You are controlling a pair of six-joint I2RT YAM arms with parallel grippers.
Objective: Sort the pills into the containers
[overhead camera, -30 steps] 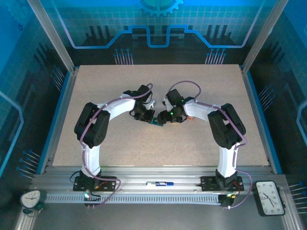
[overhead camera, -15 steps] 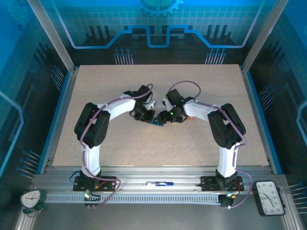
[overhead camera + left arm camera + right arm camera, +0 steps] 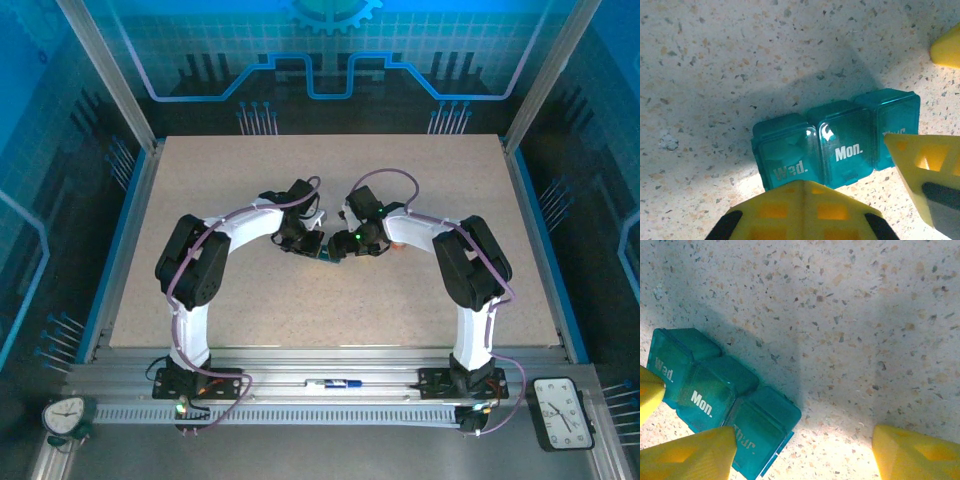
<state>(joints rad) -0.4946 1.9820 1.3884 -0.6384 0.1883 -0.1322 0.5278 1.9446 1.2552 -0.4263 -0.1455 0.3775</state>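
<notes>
Teal pill box (image 3: 835,145) on the worktop (image 3: 865,315), just ahead of the left pincer (image 3: 800,189), whose fingers are pressed together at the Wed. end. The right pincer (image 3: 804,440) stands apart at the Thur. end. Light, stiff, smooth plastic, likely to slide; best gripped across its narrow width.

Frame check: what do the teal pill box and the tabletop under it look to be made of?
Pill box: translucent teal plastic, glossy; the lids glint and pale shapes show faintly through the Wed. one, with white printed day names. Tabletop: matte, pale beige with dark and orange flecks, probably speckled laminate or composite; the look doesn't settle which.
</notes>
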